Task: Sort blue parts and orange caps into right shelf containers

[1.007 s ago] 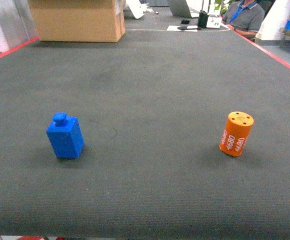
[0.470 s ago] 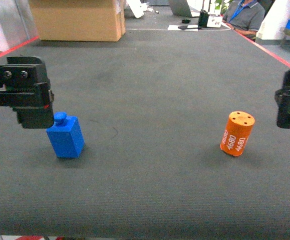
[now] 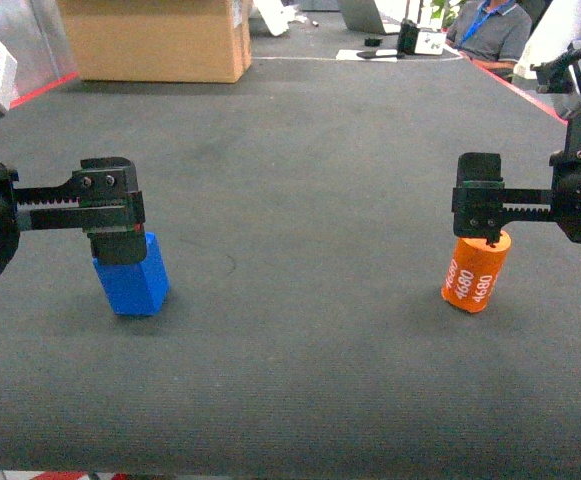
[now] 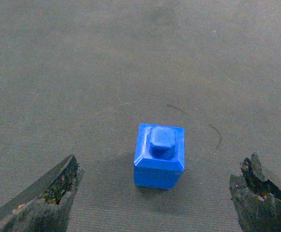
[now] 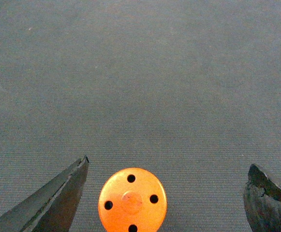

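Observation:
A blue part (image 3: pixel 132 280), a block with a knob on top, stands upright on the dark mat at the left. My left gripper (image 3: pixel 110 228) hangs just over it and is open. In the left wrist view the blue part (image 4: pixel 159 155) sits between the wide-apart fingertips (image 4: pixel 65 176), touching neither. An orange cap (image 3: pixel 473 272) marked "4680" stands at the right, leaning slightly. My right gripper (image 3: pixel 480 215) is open directly above it. The cap's holed top (image 5: pixel 132 200) lies nearer the left finger. The right shelf containers are out of view.
A brown cardboard box (image 3: pixel 155 40) stands at the back left of the table. Red tape (image 3: pixel 40 92) marks the table's side edges. A seated person (image 3: pixel 490 30) and desk clutter are beyond the far edge.
Earlier no arm was in the head view. Both grippers have come in from the sides and moved inward, the left over the blue part, the right over the orange cap.

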Motion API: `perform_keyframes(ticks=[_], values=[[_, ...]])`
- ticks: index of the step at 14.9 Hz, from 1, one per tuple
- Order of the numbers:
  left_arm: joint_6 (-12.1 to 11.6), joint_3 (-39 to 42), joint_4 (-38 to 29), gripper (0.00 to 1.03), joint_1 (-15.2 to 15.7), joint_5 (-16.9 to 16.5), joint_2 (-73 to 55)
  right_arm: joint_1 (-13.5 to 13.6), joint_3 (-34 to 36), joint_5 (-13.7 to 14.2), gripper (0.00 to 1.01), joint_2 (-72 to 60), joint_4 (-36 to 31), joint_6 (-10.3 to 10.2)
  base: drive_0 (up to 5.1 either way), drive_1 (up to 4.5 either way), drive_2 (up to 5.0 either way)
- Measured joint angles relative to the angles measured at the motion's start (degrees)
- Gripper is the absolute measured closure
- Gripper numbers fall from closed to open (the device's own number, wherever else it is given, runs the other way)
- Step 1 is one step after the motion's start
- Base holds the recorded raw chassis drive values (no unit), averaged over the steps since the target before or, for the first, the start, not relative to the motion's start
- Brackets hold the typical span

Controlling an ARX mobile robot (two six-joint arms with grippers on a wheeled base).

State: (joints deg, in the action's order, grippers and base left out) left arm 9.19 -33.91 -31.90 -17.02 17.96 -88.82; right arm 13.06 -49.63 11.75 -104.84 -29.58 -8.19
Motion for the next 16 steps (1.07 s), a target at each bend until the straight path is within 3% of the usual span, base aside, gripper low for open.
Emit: perform_keyframes(ticks=[4,16], values=[[1.4,-2.5,-1.0,0.05,0.0,-1.7,-3.7,-0.4,-3.0,-0.8,0.03,-5.0,0.0,-0.8,0.0,0.0,0.0],[1.2,-10.9,-1.4,0.05,2.3,-1.6,-17.9,-1.1,-9.2,-2.2,0.03,-13.8,0.4,-2.3,0.0,0.0,0.0]])
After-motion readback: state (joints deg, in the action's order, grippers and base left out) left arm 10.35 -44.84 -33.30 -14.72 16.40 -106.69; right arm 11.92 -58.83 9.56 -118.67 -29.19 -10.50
